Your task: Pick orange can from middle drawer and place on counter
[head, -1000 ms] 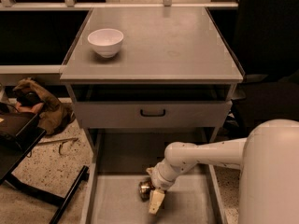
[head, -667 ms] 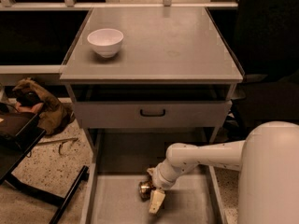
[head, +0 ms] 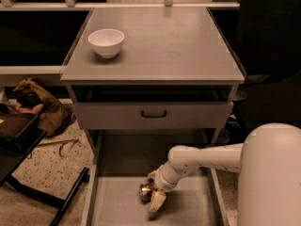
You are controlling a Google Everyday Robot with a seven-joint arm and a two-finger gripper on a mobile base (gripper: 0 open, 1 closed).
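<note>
orange can (head: 145, 191) lies on middle drawer (head: 117, 206) floor, just beside gripper (head: 151, 199) | grip state: cannot tell | can looks light, thin-walled, dented, slippery | best taken gently across mid-body | counter (head: 178, 46) above holds 1 white bowl (head: 106, 41)

lab or workshop: grey metal drawer bench (head: 164, 46), speckled hard floor (head: 40, 175), robot gripper (head: 153, 196) low in the open grey drawer tray (head: 117, 202).
</note>
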